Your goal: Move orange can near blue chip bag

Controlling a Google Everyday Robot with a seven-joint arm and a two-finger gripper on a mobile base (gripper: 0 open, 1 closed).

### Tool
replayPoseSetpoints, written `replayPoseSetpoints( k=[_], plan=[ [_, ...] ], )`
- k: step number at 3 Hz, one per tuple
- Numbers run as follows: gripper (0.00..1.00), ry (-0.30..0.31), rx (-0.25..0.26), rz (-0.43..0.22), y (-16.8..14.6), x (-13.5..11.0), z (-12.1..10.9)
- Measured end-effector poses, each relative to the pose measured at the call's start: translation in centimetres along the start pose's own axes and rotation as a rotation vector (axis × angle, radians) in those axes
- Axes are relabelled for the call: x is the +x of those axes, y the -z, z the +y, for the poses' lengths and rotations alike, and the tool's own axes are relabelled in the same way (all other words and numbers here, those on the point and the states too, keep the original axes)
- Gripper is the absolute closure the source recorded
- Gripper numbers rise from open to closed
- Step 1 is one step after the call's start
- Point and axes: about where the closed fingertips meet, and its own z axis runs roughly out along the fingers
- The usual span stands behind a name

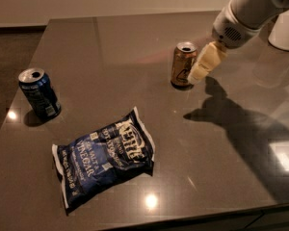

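While orange can (184, 65) stands upright | gripper (198, 73) beside it, open | blue chip bag (104, 159) diagonal

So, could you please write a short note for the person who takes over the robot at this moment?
The gripper is still high above the table by the orange can, on its right in the picture. It is open and does not hold the can.
The orange can stands upright at the far middle of the table, well apart from the chip bag.
The chip bag lies flat near the front edge.
A blue can stands at the left edge and is not part of the job.
Done: only the approach.
Left: grasp the orange can, carry it to the chip bag, and set it down beside the bag.
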Motion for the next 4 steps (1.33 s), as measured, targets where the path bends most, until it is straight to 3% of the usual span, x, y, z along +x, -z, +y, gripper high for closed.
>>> replayPoseSetpoints(
  k=[2,3,4],
  plan=[
    [0.00,-0.058,-0.054,-0.027,-4.4,-2.7,-1.9],
    [0.15,-0.077,-0.089,-0.047,-5.1,-3.4,-1.8],
    [0.38,-0.084,-0.121,-0.071,-5.1,-3.6,-1.6]
  ],
)
